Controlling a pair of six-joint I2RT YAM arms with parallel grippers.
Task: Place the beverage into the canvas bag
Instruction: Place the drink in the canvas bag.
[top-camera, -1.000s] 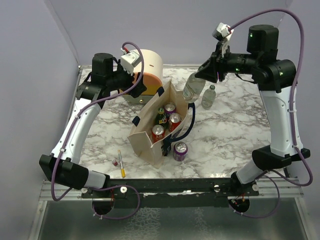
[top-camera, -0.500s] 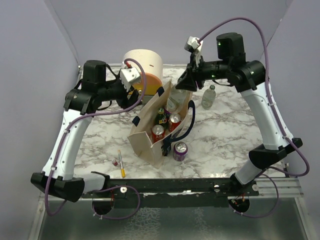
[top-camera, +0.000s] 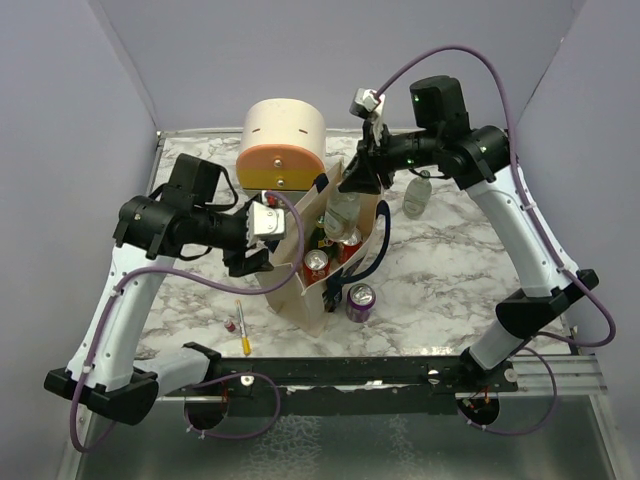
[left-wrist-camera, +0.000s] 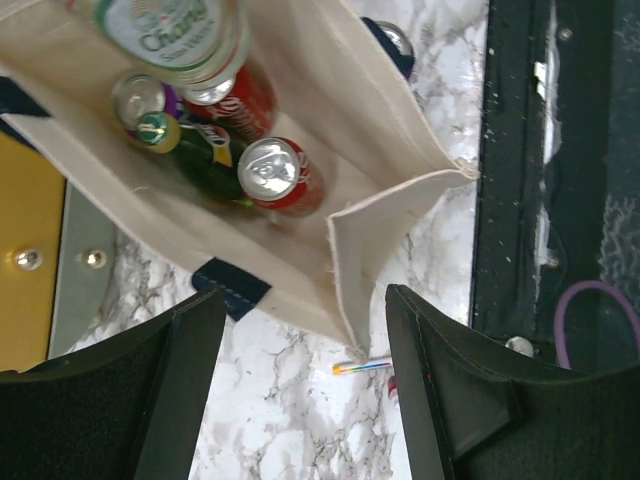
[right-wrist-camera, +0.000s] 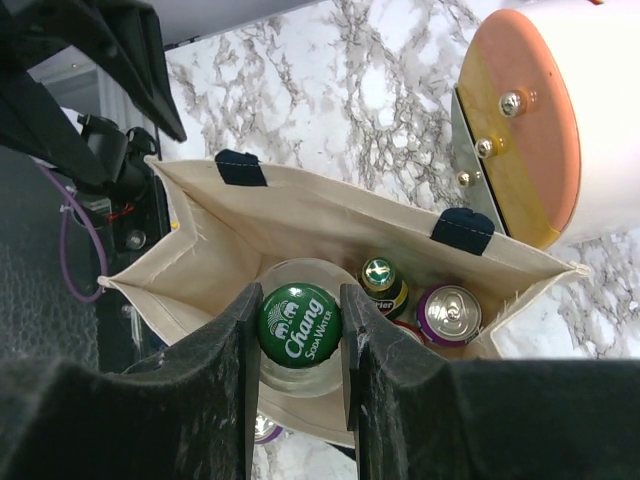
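Currently the right gripper (right-wrist-camera: 300, 325) is closed on the neck of the soda-water bottle (left-wrist-camera: 165, 35), just under its green cap, and holds it over the open mouth of the canvas bag (top-camera: 298, 285). The bag stands near the middle of the worktop (top-camera: 450, 270), just in front of the drawer box (top-camera: 283, 145) at the far edge. The lower part of the bottle appears to sit inside the mouth; you cannot tell whether its base rests on anything. The left gripper (left-wrist-camera: 305, 295) is wide open and holds nothing. Its jaws are in open air near the bag, on the side facing the left edge of the worktop, without pinching the cloth.

Observe these cautions:
- The bag already contains two red cans (left-wrist-camera: 272, 170), a green bottle (left-wrist-camera: 190, 150) and a purple can (right-wrist-camera: 450, 312). If you lower the soda-water bottle onto their tops, it will probably stand tilted and tip on release.
- The cloth walls are unsupported. A sideways push from the bottle may fold a wall or drag the bag against the loose can (top-camera: 360, 298) beside it.
- Releasing from height may topple the contents.
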